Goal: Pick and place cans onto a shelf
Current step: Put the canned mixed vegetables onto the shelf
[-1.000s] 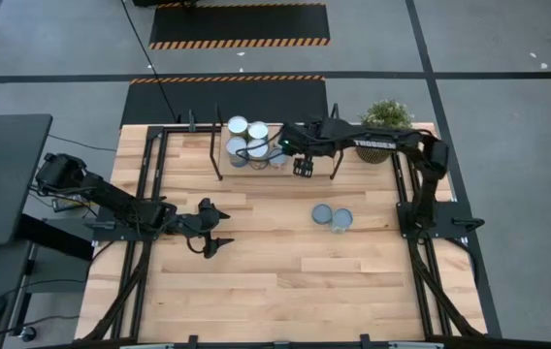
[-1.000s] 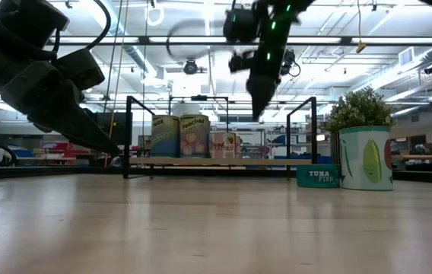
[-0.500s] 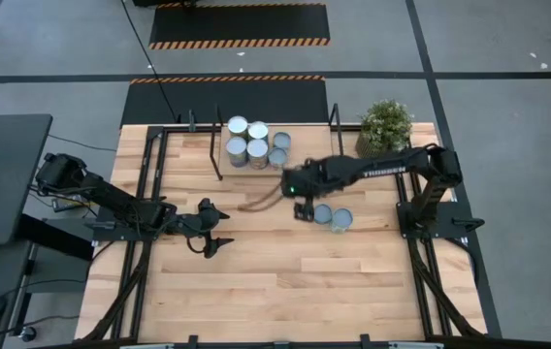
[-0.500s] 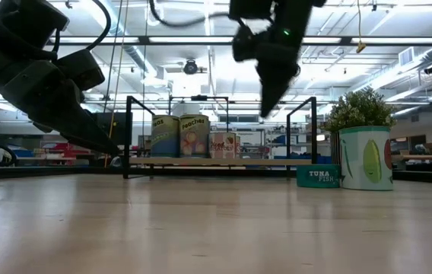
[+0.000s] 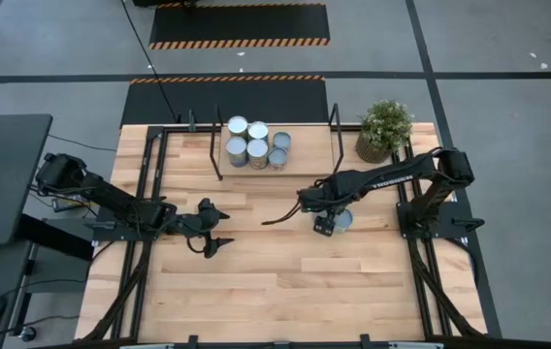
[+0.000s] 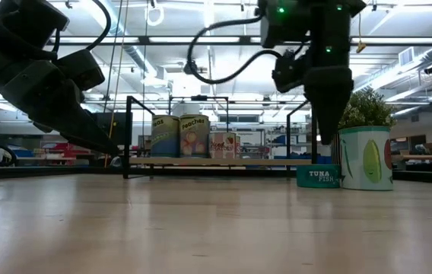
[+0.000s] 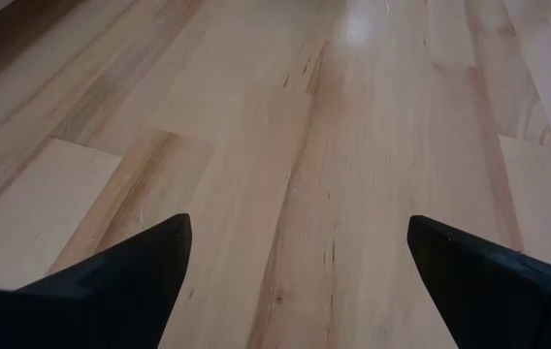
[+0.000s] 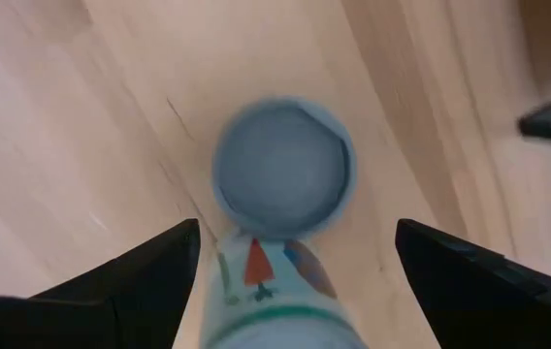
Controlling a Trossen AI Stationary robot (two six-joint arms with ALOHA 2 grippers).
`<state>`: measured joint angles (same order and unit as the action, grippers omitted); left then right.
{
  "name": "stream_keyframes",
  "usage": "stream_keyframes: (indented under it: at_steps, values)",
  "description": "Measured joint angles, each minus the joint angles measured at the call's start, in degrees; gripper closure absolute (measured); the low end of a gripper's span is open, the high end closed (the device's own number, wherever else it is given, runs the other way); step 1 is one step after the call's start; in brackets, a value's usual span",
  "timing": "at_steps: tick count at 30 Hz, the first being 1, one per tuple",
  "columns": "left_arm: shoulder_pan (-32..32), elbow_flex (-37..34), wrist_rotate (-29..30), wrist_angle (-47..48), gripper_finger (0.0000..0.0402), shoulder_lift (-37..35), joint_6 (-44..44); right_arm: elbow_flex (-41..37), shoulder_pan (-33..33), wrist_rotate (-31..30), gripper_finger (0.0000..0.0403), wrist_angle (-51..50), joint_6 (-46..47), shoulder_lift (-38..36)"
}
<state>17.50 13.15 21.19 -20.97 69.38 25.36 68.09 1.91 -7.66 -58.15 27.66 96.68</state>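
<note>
Several cans (image 5: 252,142) stand on the shelf (image 5: 305,147) at the table's far side; they also show in the low view (image 6: 182,135). Two more cans stand on the table at the right: a low tuna can (image 6: 319,176) with a blue-grey top (image 8: 282,179), and beside it a taller green-labelled can (image 6: 366,157), which also shows in the high view (image 5: 342,219). My right gripper (image 8: 295,281) is open, points down and hovers over these two cans (image 6: 326,133), touching neither. My left gripper (image 5: 217,242) is open and empty, low over the table's left middle.
A potted plant (image 5: 384,126) stands at the far right corner, behind the two loose cans. The shelf's black posts (image 5: 337,145) rise at its ends. Bare wood lies in front of my left gripper (image 7: 353,145) and across the near half of the table (image 5: 285,291).
My right gripper has gone from beside the cans on the shelf toward the table's near edge and then its right edge, coming down over the two loose cans. The cans have not moved.
</note>
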Motion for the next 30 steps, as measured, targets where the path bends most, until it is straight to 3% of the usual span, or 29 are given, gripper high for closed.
stream_keyframes:
  at_steps: [9,30]
  values:
    - [0.0,0.0,0.0,0.0,0.0012,0.0,-0.2,-4.2,-0.2,1.3,0.0048,-0.7,2.8,-3.5]
    - [0.0,0.0,0.0,0.0,0.0012,0.0,-0.4,-12.4,-0.2,7.3,0.0057,-0.5,4.9,-3.5]
